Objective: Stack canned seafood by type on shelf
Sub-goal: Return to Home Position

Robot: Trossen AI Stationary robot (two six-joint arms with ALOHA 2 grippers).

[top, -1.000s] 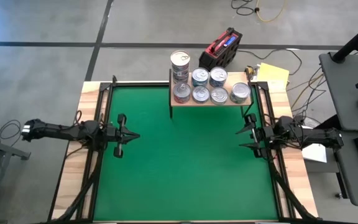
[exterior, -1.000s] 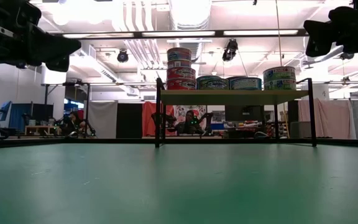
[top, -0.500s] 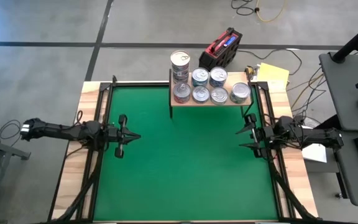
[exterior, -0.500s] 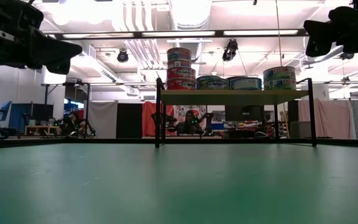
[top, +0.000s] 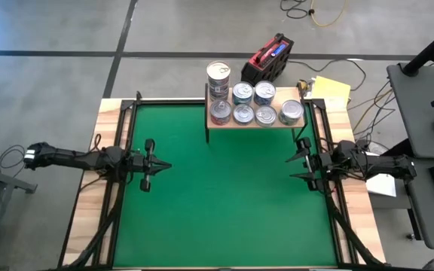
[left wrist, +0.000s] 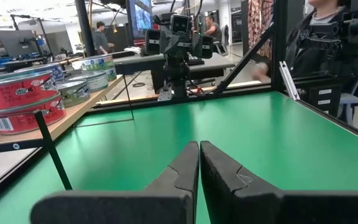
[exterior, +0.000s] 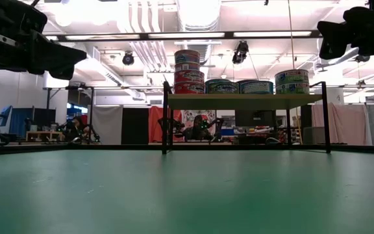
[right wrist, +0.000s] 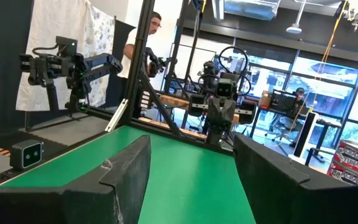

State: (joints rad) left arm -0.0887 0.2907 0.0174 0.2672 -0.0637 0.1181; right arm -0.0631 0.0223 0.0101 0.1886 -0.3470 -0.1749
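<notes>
The shelf (top: pixel 251 126), a small light-wood board on thin black legs, stands at the far edge of the green mat (top: pixel 224 203). Several cans of seafood rest on it: a tall stack (top: pixel 218 77) at its left end, and low cans (top: pixel 255 104) in two rows to the right. The low view shows the stack (exterior: pixel 187 70) and the bluish-labelled cans (exterior: pixel 239 86). My left gripper (top: pixel 166 165) hovers shut over the mat's left side. My right gripper (top: pixel 289 168) hovers open over the mat's right side. Both point toward the middle, holding nothing.
A red and black case (top: pixel 270 59) and yellow paper (top: pixel 328 92) lie beyond the table's far edge. Black frame rails (top: pixel 123 143) run along the mat's sides. A person (right wrist: pixel 146 46) stands beyond the table in the right wrist view.
</notes>
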